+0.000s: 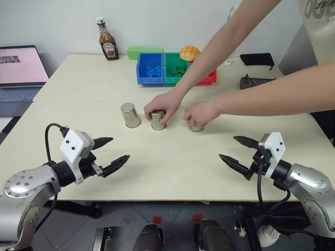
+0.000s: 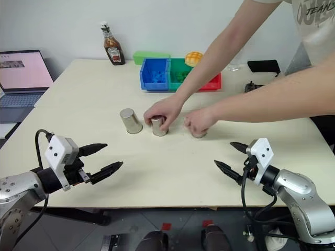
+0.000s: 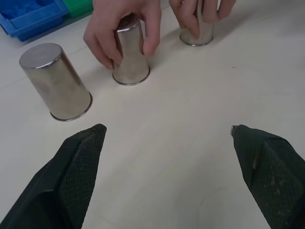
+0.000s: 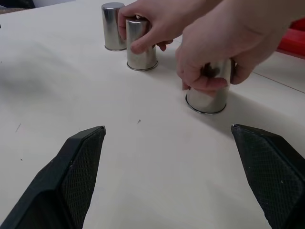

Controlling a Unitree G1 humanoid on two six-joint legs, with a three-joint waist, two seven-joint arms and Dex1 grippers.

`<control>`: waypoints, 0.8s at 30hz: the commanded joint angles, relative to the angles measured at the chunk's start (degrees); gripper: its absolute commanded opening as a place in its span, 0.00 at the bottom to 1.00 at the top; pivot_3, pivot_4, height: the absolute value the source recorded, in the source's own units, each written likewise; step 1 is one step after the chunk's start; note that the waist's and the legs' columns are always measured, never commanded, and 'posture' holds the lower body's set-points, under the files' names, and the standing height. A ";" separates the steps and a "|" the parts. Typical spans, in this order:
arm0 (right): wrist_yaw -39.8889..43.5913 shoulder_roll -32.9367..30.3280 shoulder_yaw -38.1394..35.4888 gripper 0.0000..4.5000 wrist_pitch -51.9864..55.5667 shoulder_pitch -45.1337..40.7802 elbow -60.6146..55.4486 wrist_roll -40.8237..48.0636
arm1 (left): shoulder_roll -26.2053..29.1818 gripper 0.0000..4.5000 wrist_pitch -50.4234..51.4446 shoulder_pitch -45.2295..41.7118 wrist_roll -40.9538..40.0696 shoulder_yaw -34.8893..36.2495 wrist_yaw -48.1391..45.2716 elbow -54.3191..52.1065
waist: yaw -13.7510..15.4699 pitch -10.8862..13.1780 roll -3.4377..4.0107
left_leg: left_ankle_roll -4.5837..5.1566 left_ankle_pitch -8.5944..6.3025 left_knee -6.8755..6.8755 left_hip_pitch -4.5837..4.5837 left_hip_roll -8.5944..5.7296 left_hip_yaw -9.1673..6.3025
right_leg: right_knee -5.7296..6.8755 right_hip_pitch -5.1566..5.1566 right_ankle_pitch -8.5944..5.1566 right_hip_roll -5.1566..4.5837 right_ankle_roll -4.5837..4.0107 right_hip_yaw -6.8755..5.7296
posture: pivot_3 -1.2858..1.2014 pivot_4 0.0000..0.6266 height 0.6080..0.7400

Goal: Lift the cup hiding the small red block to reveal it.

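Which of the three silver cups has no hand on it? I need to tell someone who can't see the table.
On the pale wooden table, a row of three small shiny silver metal cups stands upside down, nearer the robot than the blue plastic bin. The untouched cup is the end one toward the robot's left. A person's hands cover the middle cup and the far-end cup; this one stands free.

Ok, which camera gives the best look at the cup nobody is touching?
Left wrist view: the free cup stands near and whole, upside down, apart from the hands. Both eye views show it small, and the right wrist view shows it far off, behind the middle cup.
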 commanded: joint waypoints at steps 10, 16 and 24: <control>-0.52 0.50 0.86 1.00 -0.64 -2.49 -0.38 0.43 | -0.16 1.00 -1.04 -0.18 -0.70 1.38 0.33 -0.54 | -0.01 0.00 0.00 | 0.00 0.00 0.00 0.00 0.00 0.00 | 0.00 0.00 0.00 0.00 0.00 0.00 | 0.52 0.24 1.00; -0.80 0.42 0.83 1.00 0.53 -3.75 -0.77 1.19 | -1.33 1.00 -0.50 -0.24 -1.37 1.46 1.82 -0.99 | 0.00 0.00 0.00 | 0.00 0.00 0.00 0.00 0.00 0.00 | 0.00 0.00 0.00 0.00 0.00 0.01 | 0.52 0.24 1.00; -0.57 0.39 1.11 1.00 0.54 -4.53 -0.22 1.11 | -1.28 1.00 -0.32 -0.83 -0.56 1.29 3.84 -0.60 | 0.00 0.00 0.00 | 0.00 0.00 0.00 0.00 0.00 0.00 | 0.00 0.00 0.00 0.00 0.00 0.01 | 0.52 0.24 1.00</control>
